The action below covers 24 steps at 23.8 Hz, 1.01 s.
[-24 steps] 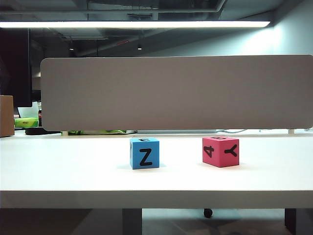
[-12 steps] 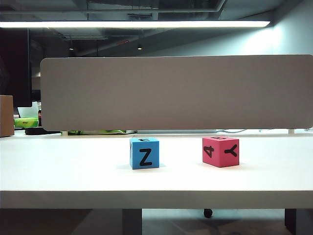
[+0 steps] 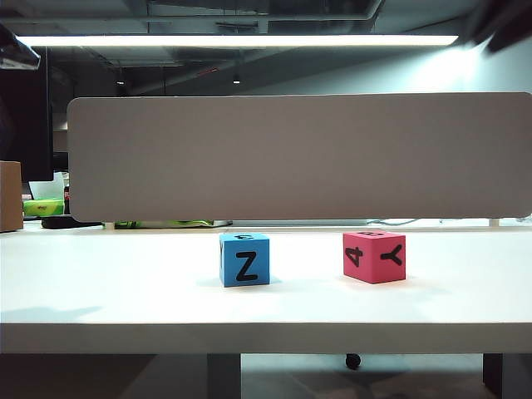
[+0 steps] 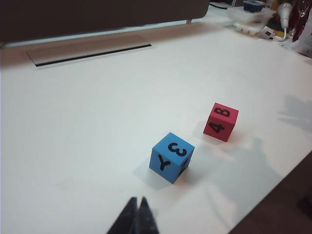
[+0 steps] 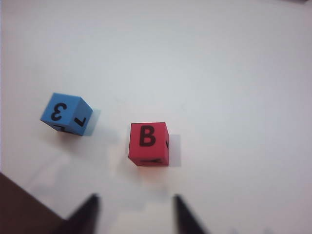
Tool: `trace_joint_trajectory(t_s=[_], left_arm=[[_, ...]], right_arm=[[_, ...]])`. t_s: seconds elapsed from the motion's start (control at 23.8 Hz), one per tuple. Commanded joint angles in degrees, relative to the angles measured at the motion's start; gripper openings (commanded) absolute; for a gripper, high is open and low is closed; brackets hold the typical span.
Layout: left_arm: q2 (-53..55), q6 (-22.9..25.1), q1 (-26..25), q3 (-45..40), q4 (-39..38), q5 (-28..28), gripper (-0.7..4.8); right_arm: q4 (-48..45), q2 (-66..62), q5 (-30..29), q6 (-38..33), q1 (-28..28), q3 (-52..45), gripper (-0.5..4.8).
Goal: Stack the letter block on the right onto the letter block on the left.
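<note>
An office: a long white counter [image 3: 125, 291] backed by a grey partition [image 3: 299, 158], a ceiling light strip [image 3: 237, 40] under exposed ducts, a dark monitor [image 3: 25, 116] at the left, and a cable slot [image 4: 92, 54] cut into the counter.

Blue block [image 3: 245, 259] reading Z, 3, Y, red block [image 3: 374, 257] reading 4, Y, B, other faces perhaps unreadable
</note>
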State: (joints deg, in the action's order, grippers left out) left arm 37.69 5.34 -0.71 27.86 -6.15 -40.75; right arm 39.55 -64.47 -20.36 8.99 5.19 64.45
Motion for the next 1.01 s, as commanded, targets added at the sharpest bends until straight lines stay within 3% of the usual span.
trace_joint_trajectory(t_s=[0.04, 0.25, 0.46, 0.67, 1.01], left_arm=[[0.5, 0.2, 0.0, 0.3, 0.6, -0.8, -0.05], [0.4, 0.2, 0.0, 0.3, 0.6, -0.9, -0.05], [0.4, 0.2, 0.0, 0.3, 0.6, -0.9, -0.05], [0.4, 0.2, 0.0, 0.3, 0.5, -0.9, -0.05], [0.4, 0.2, 0.0, 0.3, 0.4, -0.9, -0.05]], right_arm=[[-0.2, -12.3, 6.4, 0.4, 5.5, 8.5, 3.3], [4.5, -31.0, 15.1, 2.2, 10.7, 22.0, 3.45], [11.6, -43.3, 15.4, 2.2, 12.4, 31.0, 4.05], [13.2, -49.0, 15.1, 3.0, 13.5, 31.9, 4.74], [13.6, -49.8, 16.4, 3.1, 14.9, 31.9, 4.79]])
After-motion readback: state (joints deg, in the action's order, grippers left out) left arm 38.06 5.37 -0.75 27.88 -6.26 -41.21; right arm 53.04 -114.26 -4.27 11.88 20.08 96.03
